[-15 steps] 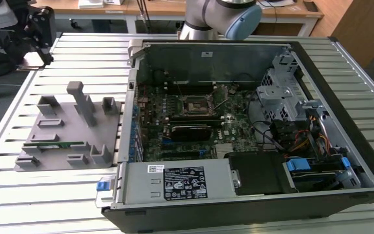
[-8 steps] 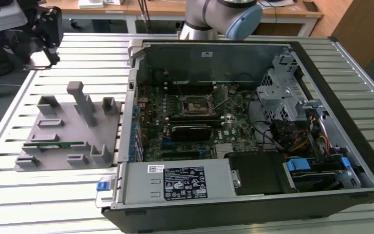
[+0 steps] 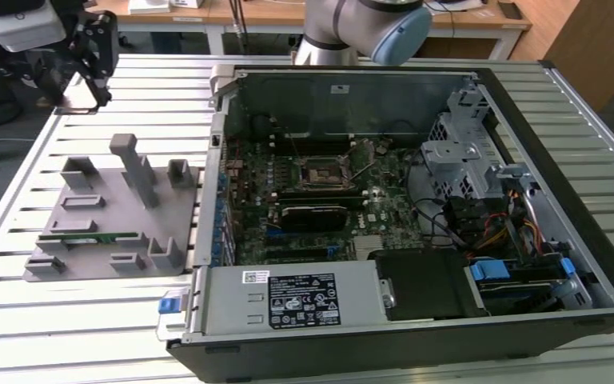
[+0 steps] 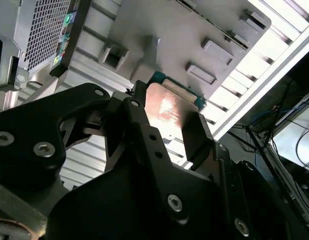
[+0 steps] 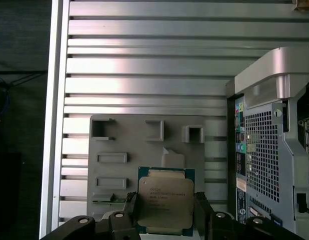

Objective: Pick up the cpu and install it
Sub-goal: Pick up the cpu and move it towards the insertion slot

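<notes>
In the first wrist view the black fingers (image 5: pixel 130 209) covered parts of the cpu (image 5: pixel 166 202) low down, close to the picture's edge. In the second wrist view the fingers (image 4: pixel 144 135) hid much of the cpu (image 4: pixel 167 111), and glare washed out its face. In the exterior view the picture's edge cropped the arm (image 3: pixel 360 28) — and whatever sat in the gripper (image 3: pixel 85 96) was too small to tell.

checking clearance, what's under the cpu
In the first wrist view the cpu, held by the gripper, hangs over the grey parts tray on the slatted table; the patch right beneath is hidden.
</notes>
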You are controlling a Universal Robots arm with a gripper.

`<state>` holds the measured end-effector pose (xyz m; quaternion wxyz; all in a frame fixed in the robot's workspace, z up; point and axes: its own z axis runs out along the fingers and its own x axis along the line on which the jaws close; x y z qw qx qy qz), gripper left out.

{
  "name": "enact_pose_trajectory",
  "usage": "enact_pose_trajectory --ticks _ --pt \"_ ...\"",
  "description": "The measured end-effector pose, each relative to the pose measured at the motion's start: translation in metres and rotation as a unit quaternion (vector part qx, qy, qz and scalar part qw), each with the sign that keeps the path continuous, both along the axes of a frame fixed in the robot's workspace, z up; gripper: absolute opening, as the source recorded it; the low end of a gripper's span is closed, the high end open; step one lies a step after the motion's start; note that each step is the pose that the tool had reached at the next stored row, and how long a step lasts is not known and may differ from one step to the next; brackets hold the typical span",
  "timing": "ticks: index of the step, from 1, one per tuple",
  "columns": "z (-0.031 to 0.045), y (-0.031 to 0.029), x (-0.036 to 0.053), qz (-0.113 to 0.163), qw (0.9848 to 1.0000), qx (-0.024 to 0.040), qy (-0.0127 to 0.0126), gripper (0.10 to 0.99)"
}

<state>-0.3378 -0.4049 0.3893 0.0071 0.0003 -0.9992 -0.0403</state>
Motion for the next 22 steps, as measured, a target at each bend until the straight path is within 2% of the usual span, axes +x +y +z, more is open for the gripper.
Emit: enact_pose_trajectory --ticks 22 --pt "0.0000 0.0012 0.0403 0.000 1.0000 0.0000 0.0000 0.533"
